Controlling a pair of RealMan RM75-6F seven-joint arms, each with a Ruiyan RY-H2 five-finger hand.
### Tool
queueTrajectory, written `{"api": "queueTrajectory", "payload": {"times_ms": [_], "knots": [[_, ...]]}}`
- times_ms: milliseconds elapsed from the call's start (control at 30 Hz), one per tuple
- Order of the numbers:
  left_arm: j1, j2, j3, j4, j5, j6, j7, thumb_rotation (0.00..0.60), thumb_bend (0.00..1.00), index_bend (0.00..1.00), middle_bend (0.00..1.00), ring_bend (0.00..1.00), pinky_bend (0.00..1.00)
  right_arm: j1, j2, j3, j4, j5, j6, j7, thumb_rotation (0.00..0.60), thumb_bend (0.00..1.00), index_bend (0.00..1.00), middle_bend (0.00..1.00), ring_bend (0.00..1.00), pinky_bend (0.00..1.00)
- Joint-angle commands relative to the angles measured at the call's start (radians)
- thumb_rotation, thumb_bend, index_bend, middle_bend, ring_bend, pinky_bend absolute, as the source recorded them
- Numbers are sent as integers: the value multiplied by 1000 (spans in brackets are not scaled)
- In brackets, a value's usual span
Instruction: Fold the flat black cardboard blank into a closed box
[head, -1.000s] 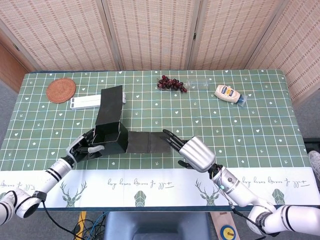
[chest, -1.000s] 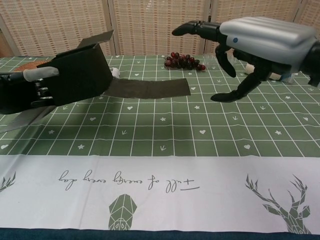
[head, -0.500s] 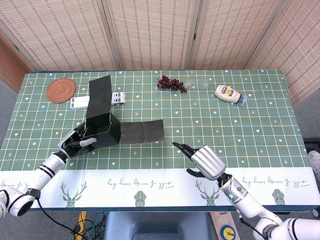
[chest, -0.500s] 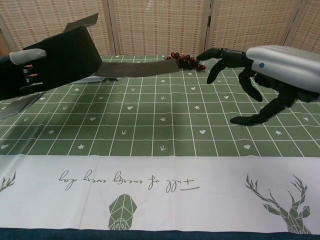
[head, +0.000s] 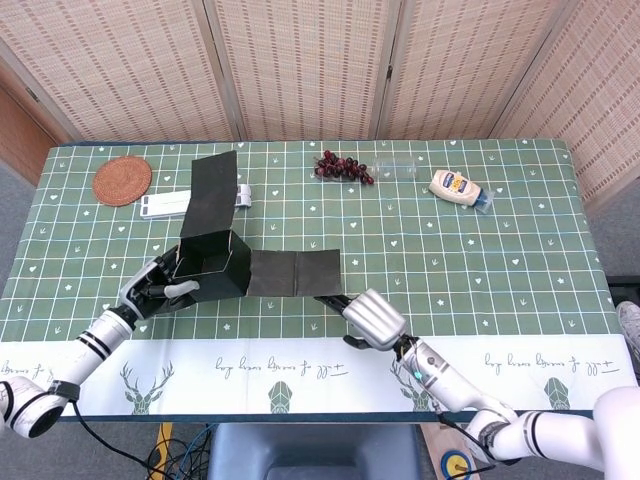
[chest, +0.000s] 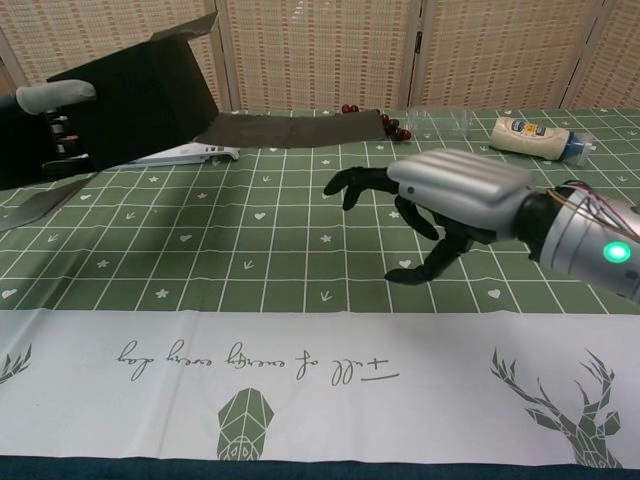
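Two hands are in view over the green checked tablecloth (head: 480, 260), and we see only one of them holding anything. Our left hand (head: 158, 288) grips the black cardboard blank (head: 215, 262) at its partly folded end, where the panels already stand up as an open box shape; its fingers wrap the near wall, and in the chest view a pale thumb (chest: 55, 94) lies along the top edge of that wall. One long flap rises from the far side of the box shape and tilts away toward the screens, while another strip sticks out flat above the cloth, running to the right toward the table's middle. Our right hand (head: 368, 317) hovers near the front edge, just beside the free end of that flat strip; its dark fingers (chest: 362, 183) are spread and gently curved, released, with nothing between them, and we cannot tell whether the fingertips touch the strip. Behind the blank a white remote-like device (head: 165, 205) lies partly hidden by the raised flap. Farther back we see a round woven coaster (head: 122, 180) at the left, a bunch of dark grapes (head: 343, 167) near the centre, and a squeeze bottle (head: 459, 187) lying on its side to the right.
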Motion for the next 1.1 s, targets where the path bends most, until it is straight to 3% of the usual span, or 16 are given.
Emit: {"api": "queueTrajectory", "payload": {"times_ms": [33,100,167,300,400,733,1100], "knots": [[-2,10,2,-13,13,1,5,600,112,232,226,713,880,40,-65,35,74,-23,-11,-2,600,271,134,218,756,1000],[-4,15,6,-17,22,0,12,600,113,231,226,646,880,53,-83,45,91,-31,-12,14,600,275,134,217,756,1000],[-4,19,13,-20,36,2,18,600,112,231,226,641,880,66,-95,55,106,-40,-12,18,600,279,134,217,756,1000],[-7,15,29,-3,69,14,35,600,113,231,226,737,880,86,-105,73,114,-50,-11,16,600,286,134,217,756,1000],[-11,7,44,17,92,20,42,600,112,231,226,640,880,99,-109,84,115,-52,-14,8,600,286,134,217,756,1000],[-32,-22,79,60,119,18,47,600,112,231,226,647,880,118,-115,102,91,-73,14,-52,600,293,134,224,756,1000],[-52,-56,109,100,138,29,42,600,112,231,226,664,880,134,-167,105,159,-128,86,-29,600,294,134,235,756,1000]]}}
